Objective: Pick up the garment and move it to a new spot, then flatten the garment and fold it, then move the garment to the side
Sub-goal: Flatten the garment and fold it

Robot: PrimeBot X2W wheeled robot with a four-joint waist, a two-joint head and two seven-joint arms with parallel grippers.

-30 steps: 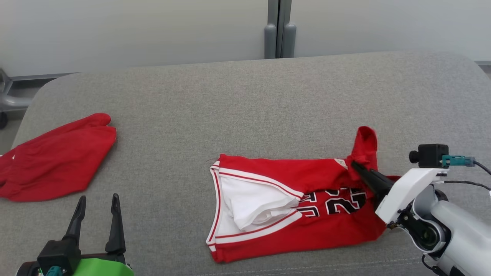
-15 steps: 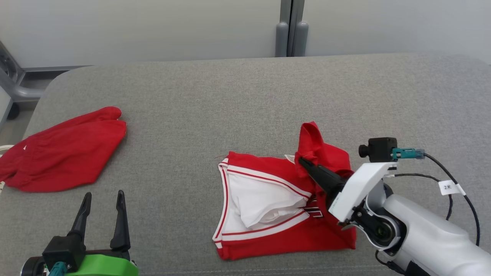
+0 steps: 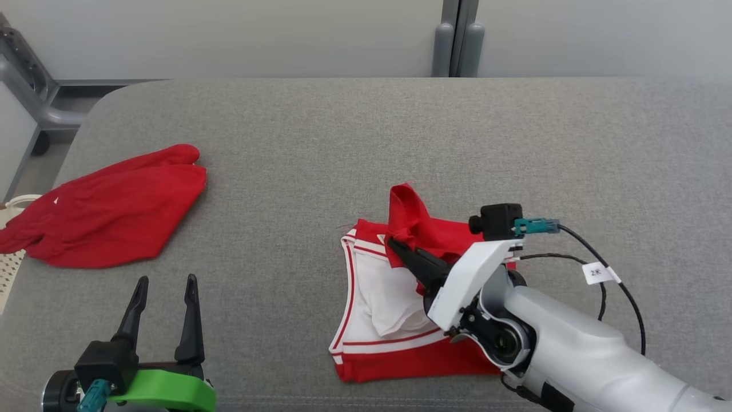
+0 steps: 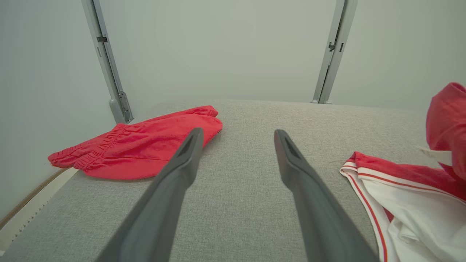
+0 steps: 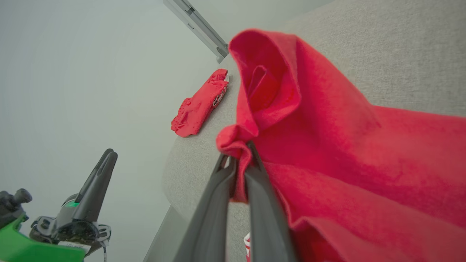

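One corner of the jersey (image 3: 374,292) sits pinched in the right hand (image 3: 393,243).

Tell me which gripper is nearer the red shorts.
Left. The left gripper sits open on the robot's side of the red shorts, apart from them; the right gripper is well off to their right, shut on the jersey.

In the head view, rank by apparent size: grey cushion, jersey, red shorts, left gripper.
1. grey cushion
2. jersey and red shorts: too alike to rank, the jersey being partly covered
3. left gripper
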